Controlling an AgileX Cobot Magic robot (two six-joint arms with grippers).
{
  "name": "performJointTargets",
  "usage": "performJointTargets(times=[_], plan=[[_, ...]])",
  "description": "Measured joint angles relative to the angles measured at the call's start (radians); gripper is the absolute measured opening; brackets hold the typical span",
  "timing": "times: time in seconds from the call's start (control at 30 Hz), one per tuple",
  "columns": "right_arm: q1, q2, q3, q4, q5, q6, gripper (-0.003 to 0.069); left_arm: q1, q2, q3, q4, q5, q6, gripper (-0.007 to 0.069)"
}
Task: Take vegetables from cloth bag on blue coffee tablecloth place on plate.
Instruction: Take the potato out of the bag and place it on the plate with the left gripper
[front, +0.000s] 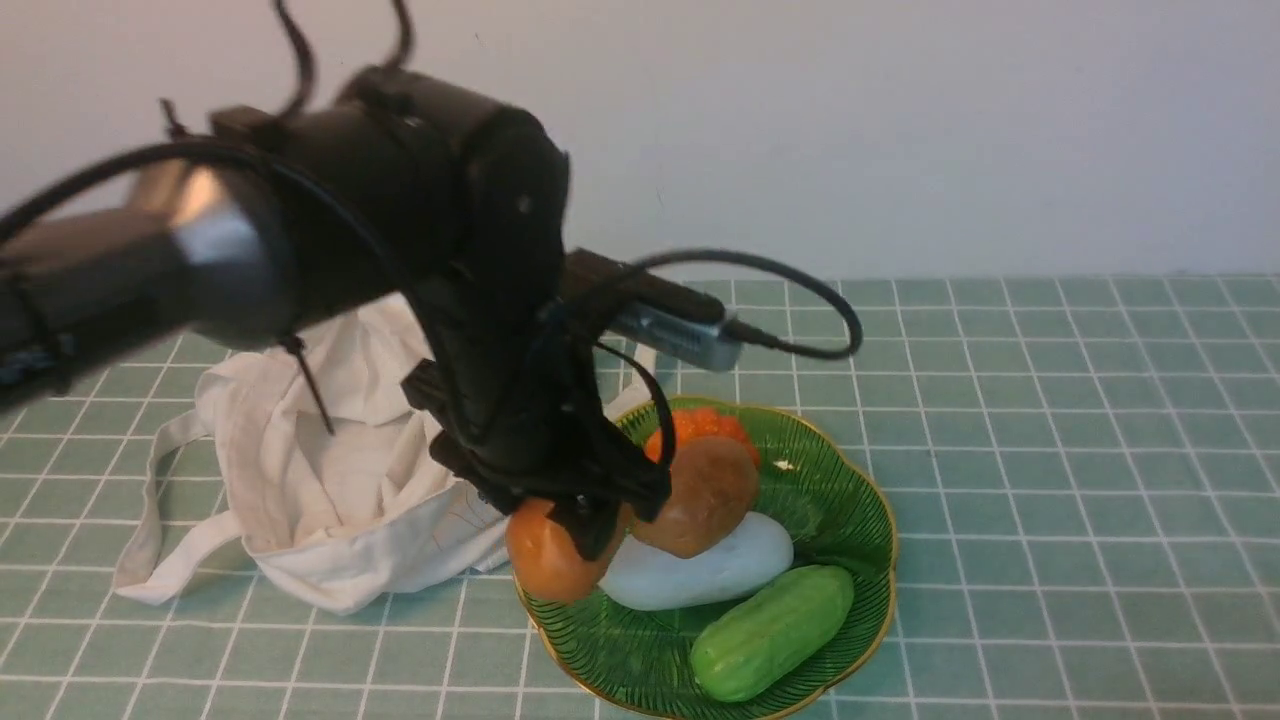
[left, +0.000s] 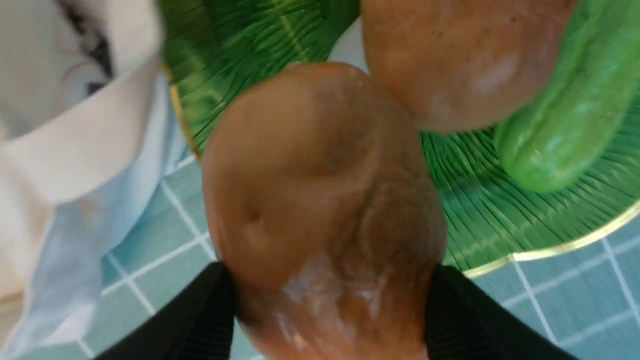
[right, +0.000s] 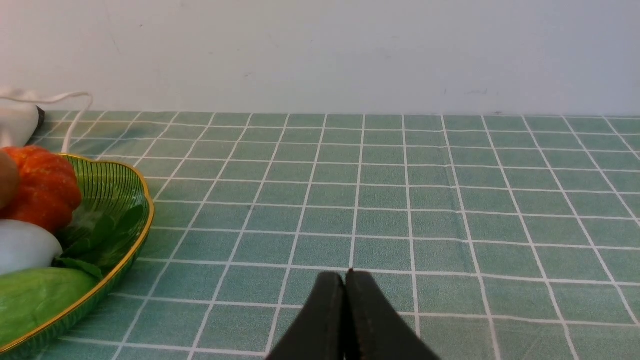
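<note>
Your left claw (front: 588, 515) grips the smooth orange-brown potato (front: 545, 562) over the edge of the gold-rimmed dark-green plate (front: 845, 505) below it, seemingly for set-down.

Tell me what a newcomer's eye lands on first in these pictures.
The black left gripper, on a bulky arm that dominates the front view, has its fingers clamped on an orange-brown potato at the left edge of the green, gold-rimmed plate. The plate holds a duller potato, a white vegetable and a green cucumber, with the crumpled cloth bag lying just to its left.
</note>
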Motion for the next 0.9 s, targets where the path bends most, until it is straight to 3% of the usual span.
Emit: performJointTargets(times=[0.3,0.37,0.57,0.8,0.9], plan=[[0.0,0.0,0.0,0.0,0.0,0.0,-0.0016,-0.008,0.085,0.0,0.04,-0.095,-0.042,0.0472],[0.0,0.0,0.0,0.0,0.0,0.0,-0.0016,-0.008,0.085,-0.006,0.043,-0.101,-0.045,0.0547],[0.0,0.0,0.0,0.0,0.0,0.0,-0.0016,-0.008,0.085,-0.057,0.082,-0.065,-0.045,0.0659],[0.0,0.0,0.0,0.0,0.0,0.0,-0.0016,-0.008,0.085,-0.235,0.202,0.068,-0.039,0.0639],[0.0,0.0,0.0,0.0,0.0,0.0,-0.0016,-0.008,0.08,-0.347,0.279,0.081,0.0,0.0569]])
